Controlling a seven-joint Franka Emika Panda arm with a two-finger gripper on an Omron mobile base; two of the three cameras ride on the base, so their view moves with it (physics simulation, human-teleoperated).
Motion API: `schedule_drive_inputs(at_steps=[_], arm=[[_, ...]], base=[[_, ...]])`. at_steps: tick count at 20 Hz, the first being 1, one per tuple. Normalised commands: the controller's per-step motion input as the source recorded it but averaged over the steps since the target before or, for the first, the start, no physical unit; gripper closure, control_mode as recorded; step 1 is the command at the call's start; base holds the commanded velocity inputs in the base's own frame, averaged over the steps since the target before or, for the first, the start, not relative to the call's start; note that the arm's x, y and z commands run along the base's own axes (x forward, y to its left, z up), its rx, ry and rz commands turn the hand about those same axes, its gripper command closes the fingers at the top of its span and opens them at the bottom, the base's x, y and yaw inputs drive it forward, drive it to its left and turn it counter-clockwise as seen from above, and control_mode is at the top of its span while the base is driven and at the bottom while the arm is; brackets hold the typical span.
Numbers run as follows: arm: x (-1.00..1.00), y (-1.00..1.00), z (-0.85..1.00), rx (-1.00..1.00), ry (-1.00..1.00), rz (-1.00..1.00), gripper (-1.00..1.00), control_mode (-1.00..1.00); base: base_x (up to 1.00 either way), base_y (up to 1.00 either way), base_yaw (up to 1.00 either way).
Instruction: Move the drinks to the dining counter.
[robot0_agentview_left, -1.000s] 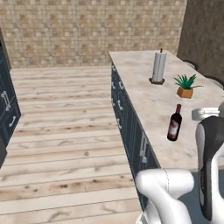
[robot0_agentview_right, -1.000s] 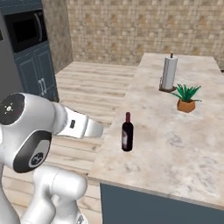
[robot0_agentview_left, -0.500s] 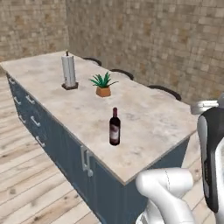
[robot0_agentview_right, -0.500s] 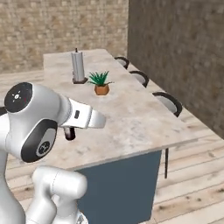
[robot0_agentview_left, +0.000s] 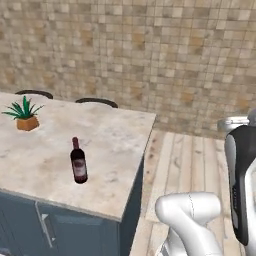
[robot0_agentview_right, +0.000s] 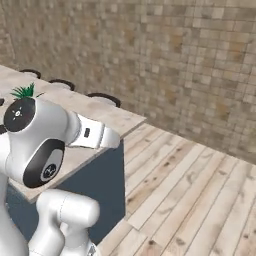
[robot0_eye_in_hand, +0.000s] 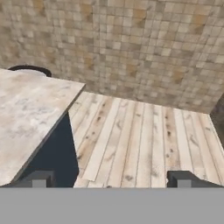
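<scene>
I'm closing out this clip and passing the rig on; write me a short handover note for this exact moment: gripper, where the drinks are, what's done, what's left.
Gripper: open, holding nothing; the hand view looks past the counter's corner at wooden floor and the tiled wall.
Wine bottle: stands upright on the marble counter with handled blue doors, toward its front edge, well apart from the potted plant further back to the left.
Beer bottle: cannot tell where it is from these pictures.
Done: the wine bottle is already on the dining counter, the one with stools.
Left: find the beer bottle and move it to the dining counter.
</scene>
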Motion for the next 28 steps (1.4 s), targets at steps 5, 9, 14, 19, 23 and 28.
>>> schedule_drive_inputs(at_steps=[5, 9, 14, 19, 23, 28], arm=[[0.0, 0.0, 0.0, 0.0, 0.0, 0.0, -1.0, 1.0], [0.0, 0.0, 0.0, 0.0, 0.0, 0.0, -1.0, 1.0], [0.0, 0.0, 0.0, 0.0, 0.0, 0.0, -1.0, 1.0], [0.0, 0.0, 0.0, 0.0, 0.0, 0.0, -1.0, 1.0], [0.0, 0.0, 0.0, 0.0, 0.0, 0.0, -1.0, 1.0], [0.0, 0.0, 0.0, 0.0, 0.0, 0.0, -1.0, 1.0]], base=[[0.0, 0.0, -1.0], [0.0, -0.01, -1.0], [0.0, -0.03, -0.99], [0.01, -0.34, -0.91], [0.53, -0.16, -0.56], [0.99, 0.0, -0.21]])
